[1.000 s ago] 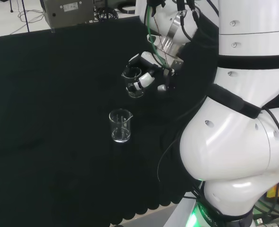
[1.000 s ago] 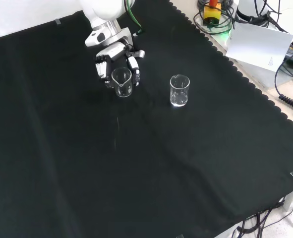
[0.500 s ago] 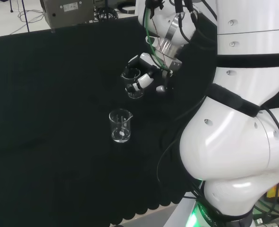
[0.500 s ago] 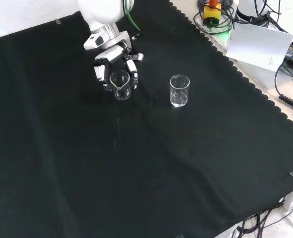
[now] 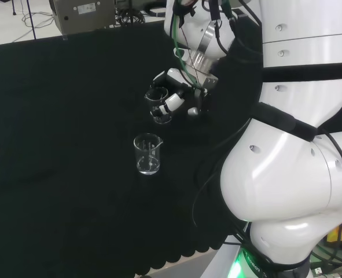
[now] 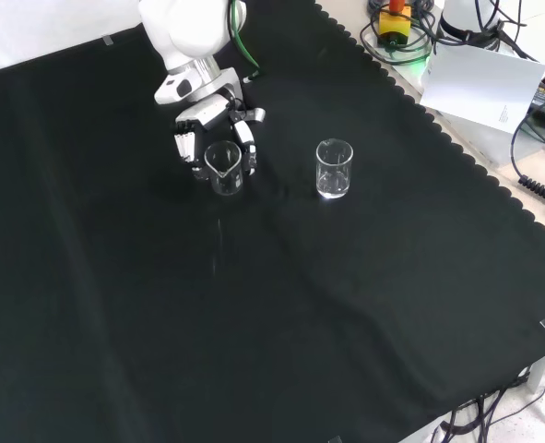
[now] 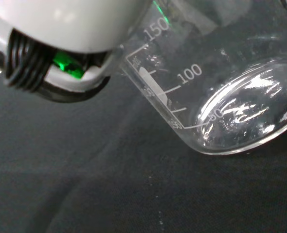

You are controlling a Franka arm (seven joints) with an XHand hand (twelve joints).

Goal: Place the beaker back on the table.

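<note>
Head view: my hand [image 5: 176,95] has its fingers curled round the beaker [image 5: 160,105], gripping it from the side so the mouth stays free. It sits low over the black cloth of the worktop [image 5: 55,145], upright or near enough. Can't tell from here whether the base touches. A second beaker [image 5: 147,154] stands free on the cloth, nearer the camera and apart from mine. Judging by that gap, there's room to set down without a knock.

Front view: hand [image 6: 215,129] comes in from the top, fingers [image 6: 184,146] wrapped either side of the beaker [image 6: 224,169], spout toward the camera. Second beaker [image 6: 334,168] is off to the right, well apart. Side grip looks chosen so I can let go by spreading the fingers outward, nothing above the rim to snag. Base looks at or just off the cloth; I'd guess release is near, but not done.

Wrist view: beaker [image 7: 221,87] wall and base close up, slanted across the frame, dark cloth [image 7: 85,194] just behind the base. A white part of the hand [image 7: 60,29] sits beside the wall. Graduation marks on the glass, with a pale marking patch next to them; no brand name that I can see. Beaker looks empty.
</note>
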